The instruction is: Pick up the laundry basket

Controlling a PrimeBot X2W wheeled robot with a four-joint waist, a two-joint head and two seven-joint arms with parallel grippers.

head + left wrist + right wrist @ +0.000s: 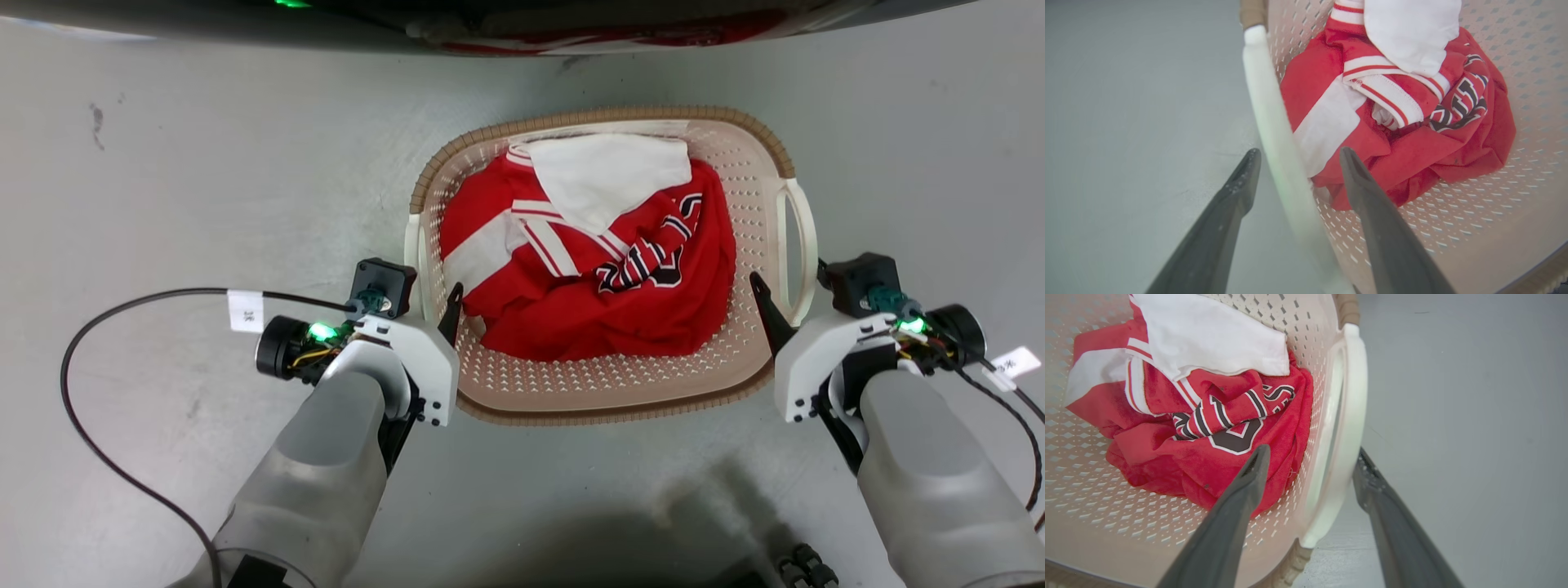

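Observation:
The laundry basket [755,175], cream with perforated walls and a brown rim, stands on the grey floor between my arms. It holds a red jersey [629,294] with a white cloth [608,175] on top. My left gripper [437,296] is open and straddles the basket's white left handle [1271,118], one finger outside it and one inside over the jersey [1412,159]. Open too, my right gripper [785,287] straddles the white right handle [1353,396], its inner finger above the jersey [1208,473]. The wrist views show each handle between spread fingers [1241,179] [1372,486].
A dark curved machine edge [245,24] runs along the top, with red and white fabric [620,37] showing in it. A black cable [77,408] loops over the floor to my left. Open grey floor lies on both sides of the basket.

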